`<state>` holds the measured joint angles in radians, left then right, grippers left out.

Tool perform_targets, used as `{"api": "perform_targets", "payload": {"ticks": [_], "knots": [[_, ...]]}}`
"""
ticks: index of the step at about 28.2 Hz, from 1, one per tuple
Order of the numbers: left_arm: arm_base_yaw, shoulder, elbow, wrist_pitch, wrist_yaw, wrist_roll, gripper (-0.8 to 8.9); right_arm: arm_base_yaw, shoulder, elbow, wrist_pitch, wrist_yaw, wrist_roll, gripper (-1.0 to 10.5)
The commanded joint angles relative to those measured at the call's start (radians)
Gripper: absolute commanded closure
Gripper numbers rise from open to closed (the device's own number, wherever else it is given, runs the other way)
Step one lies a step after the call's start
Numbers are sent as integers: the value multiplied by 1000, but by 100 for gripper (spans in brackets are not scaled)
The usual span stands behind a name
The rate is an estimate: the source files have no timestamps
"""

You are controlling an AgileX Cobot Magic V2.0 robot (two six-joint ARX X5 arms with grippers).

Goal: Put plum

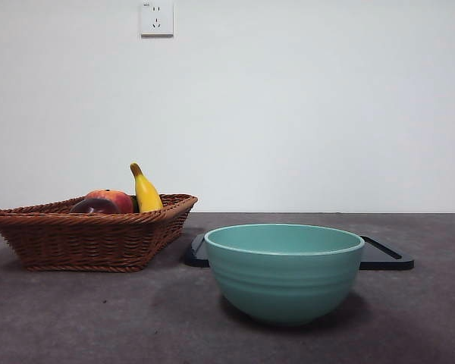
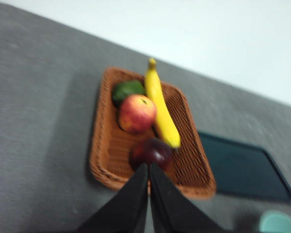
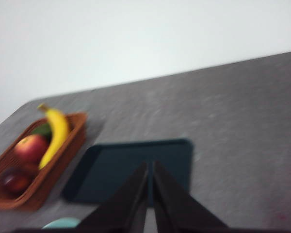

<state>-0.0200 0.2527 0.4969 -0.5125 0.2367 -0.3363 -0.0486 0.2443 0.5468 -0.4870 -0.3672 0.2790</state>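
The glossy dark maroon plum [image 2: 152,152] lies ungrasped in the brown woven wicker basket [image 2: 107,160], so with both the left gripper [image 2: 149,171] and right gripper [image 3: 150,167] clenched empty, the likely next move is parting the left gripper's jaws over the plum.

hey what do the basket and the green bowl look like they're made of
The basket looks like woven wicker or rattan, brown and matte: crossing strands and a braided rim show. The bowl looks like glazed ceramic, or possibly plastic: smooth teal wall with faint ridges and a soft sheen.
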Motion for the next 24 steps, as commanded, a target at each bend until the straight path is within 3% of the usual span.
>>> {"api": "perform_targets", "payload": {"ticks": [1,5,11,19,24], "knots": [[1,82,85,-30,88,101,804,0,76,88,-67,-72,-65,938],[-1,206,192,-98,225,166,804,5,202,219,-201,-174,-134,938],[-13,353,324,-237,343,277,804,45,345,368,-380,-221,-228,938],[-72,481,465,-456,377,426,804,157,489,479,-620,-219,-352,938],[-92,486,467,-468,377,427,804,226,525,482,-658,-208,-373,938]]}}
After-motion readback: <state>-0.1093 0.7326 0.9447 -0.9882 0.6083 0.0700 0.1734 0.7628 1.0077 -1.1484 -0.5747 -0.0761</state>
